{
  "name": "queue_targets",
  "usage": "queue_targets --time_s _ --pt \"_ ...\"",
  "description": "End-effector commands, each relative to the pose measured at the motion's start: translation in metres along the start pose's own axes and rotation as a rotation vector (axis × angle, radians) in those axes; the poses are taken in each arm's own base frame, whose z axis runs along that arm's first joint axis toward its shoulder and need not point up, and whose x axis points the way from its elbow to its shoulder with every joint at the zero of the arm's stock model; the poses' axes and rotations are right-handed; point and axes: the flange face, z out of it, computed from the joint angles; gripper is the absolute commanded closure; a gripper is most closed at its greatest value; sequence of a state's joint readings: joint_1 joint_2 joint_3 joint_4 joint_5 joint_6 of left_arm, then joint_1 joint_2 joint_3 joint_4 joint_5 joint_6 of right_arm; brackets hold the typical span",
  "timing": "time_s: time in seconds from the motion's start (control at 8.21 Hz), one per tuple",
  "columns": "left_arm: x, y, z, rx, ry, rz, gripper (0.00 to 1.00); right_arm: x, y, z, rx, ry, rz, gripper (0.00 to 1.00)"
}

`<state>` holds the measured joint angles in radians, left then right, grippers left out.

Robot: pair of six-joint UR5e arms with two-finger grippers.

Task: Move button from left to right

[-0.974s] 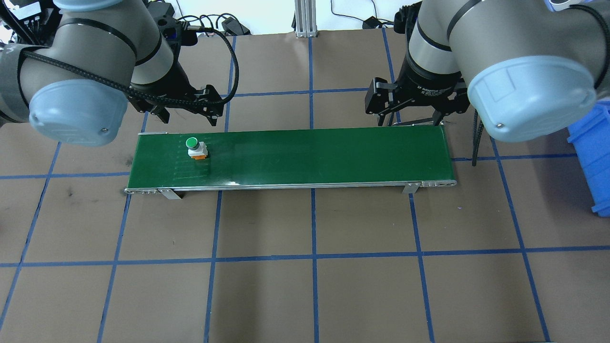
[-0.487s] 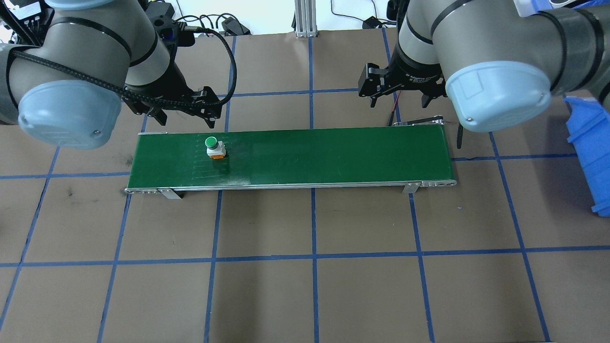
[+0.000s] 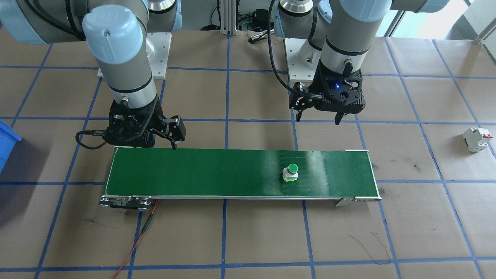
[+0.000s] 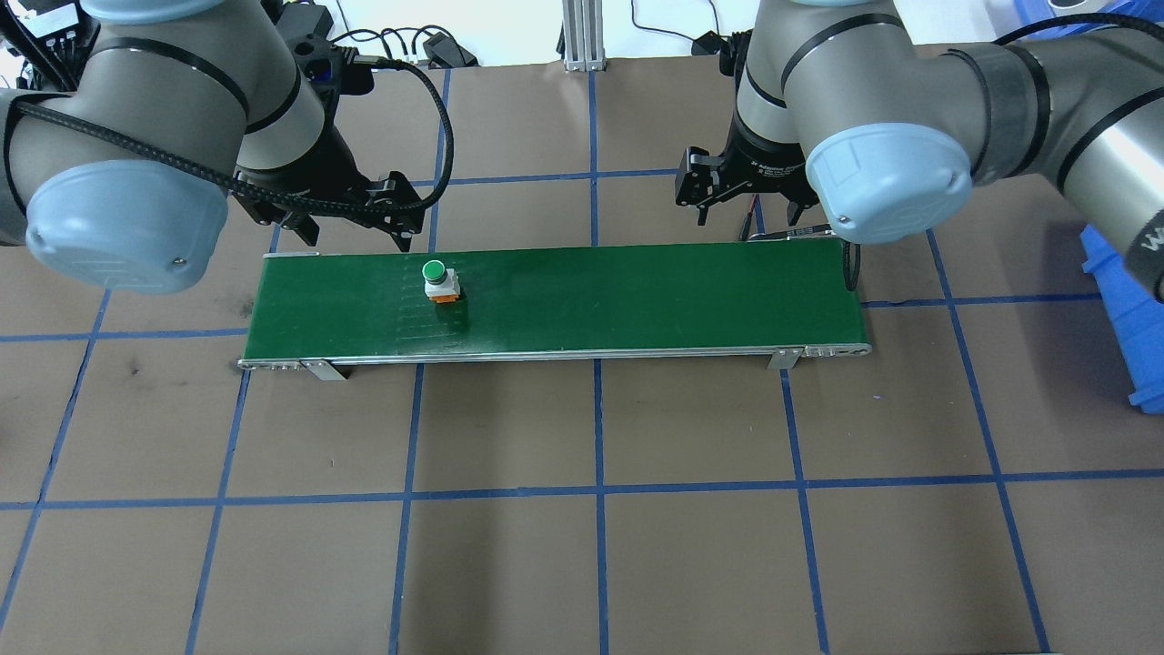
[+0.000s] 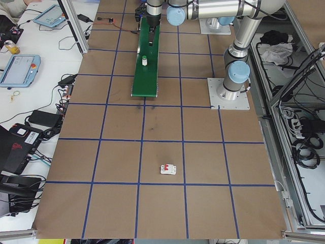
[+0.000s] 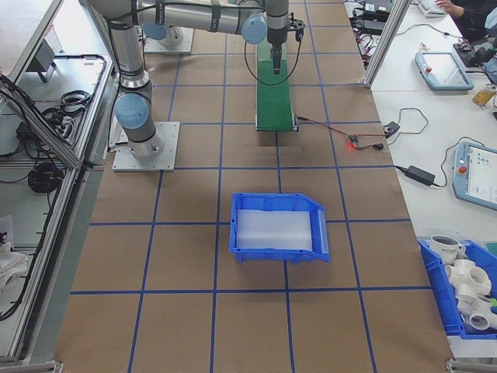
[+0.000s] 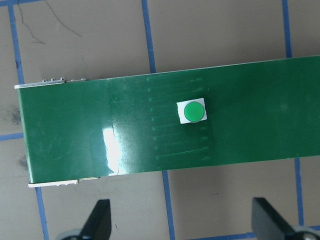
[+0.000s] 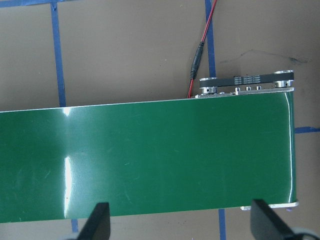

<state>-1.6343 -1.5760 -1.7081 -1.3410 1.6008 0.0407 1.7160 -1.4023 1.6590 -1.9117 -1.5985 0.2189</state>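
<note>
The button point(image 4: 435, 273), green-capped on a white body, stands upright on the green conveyor belt point(image 4: 637, 291), in its left half. In the front-facing view the button point(image 3: 291, 170) sits right of the belt's point(image 3: 213, 174) middle. My left gripper point(image 4: 356, 235) hovers open behind the belt's left end, slightly behind and left of the button. The left wrist view shows the button point(image 7: 194, 111) ahead of the open left gripper point(image 7: 182, 212), nothing between the fingers. My right gripper point(image 4: 747, 216) is open and empty behind the belt's right end; in its wrist view, the right gripper point(image 8: 180, 212) sees only bare belt.
A blue bin point(image 4: 1128, 300) stands on the table off the belt's right end. A white circuit breaker point(image 3: 476, 138) with a red lever lies on the table well off the belt's left end. A red wire point(image 3: 135, 240) runs from the belt's motor end point(image 8: 245, 82).
The button has travelled to the right along the belt. The right arm has swung left and away from the belt's far edge. The left gripper has barely moved.
</note>
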Motion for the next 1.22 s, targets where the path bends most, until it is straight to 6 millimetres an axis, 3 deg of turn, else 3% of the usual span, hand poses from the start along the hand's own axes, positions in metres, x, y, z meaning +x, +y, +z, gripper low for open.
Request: queue_targets --time_s 0.0,0.24,0.61,1.1 --pt "0.001 0.004 -0.006 0.005 0.004 0.003 0.0 0.01 -0.022 0.033 -0.001 -0.075 0.023 0.0" --pt "0.001 -0.001 0.0 0.002 0.008 0.002 0.0 0.051 -0.024 0.066 -0.037 -0.192 0.018 0.0" --pt "-0.002 0.0 -0.01 0.025 0.001 -0.002 0.0 0.046 -0.016 0.083 -0.06 -0.283 0.039 0.0" --pt "0.0 0.004 -0.012 0.02 0.007 0.0 0.0 0.03 -0.021 0.082 -0.032 -0.399 0.024 0.0"
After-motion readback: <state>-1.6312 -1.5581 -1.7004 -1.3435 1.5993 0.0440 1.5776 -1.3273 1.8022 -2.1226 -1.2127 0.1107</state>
